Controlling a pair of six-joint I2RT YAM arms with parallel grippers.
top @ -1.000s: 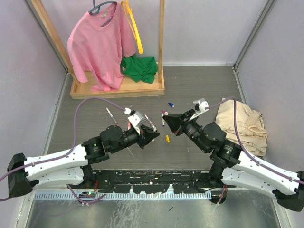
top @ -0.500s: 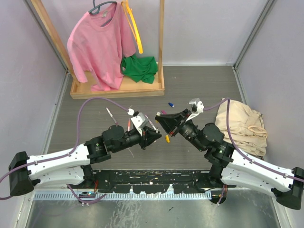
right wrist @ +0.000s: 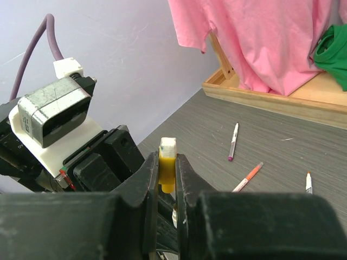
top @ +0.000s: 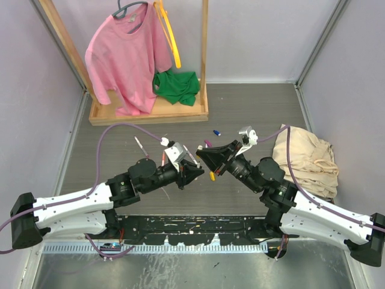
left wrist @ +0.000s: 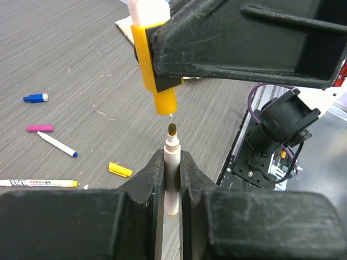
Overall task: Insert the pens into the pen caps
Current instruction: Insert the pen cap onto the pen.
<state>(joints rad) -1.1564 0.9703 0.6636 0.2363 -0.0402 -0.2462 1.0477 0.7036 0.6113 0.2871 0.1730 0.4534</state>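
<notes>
My left gripper [left wrist: 172, 158] is shut on a white pen [left wrist: 172, 162], its dark tip pointing away from me. Just beyond that tip, with a small gap, hangs a yellow pen cap [left wrist: 156, 81], its open end toward the pen. My right gripper [right wrist: 167, 162] is shut on that yellow cap [right wrist: 167, 172]. In the top view the left gripper [top: 195, 172] and the right gripper [top: 203, 155] meet nose to nose mid-table. Loose on the table lie a blue cap [left wrist: 35, 98], a magenta cap [left wrist: 40, 128], another yellow cap [left wrist: 120, 169] and a blue-tipped pen [left wrist: 57, 144].
A magenta pen [right wrist: 233, 142] and an orange pen [right wrist: 248, 177] lie left of the grippers. A wooden rack [top: 150, 111] with a pink shirt [top: 126, 54] and green cloth [top: 176, 86] stands at the back. A beige cloth [top: 307, 156] lies at the right.
My right gripper has swung left with the yellow cap, bringing it up to the pen tip. The left gripper has barely moved.
</notes>
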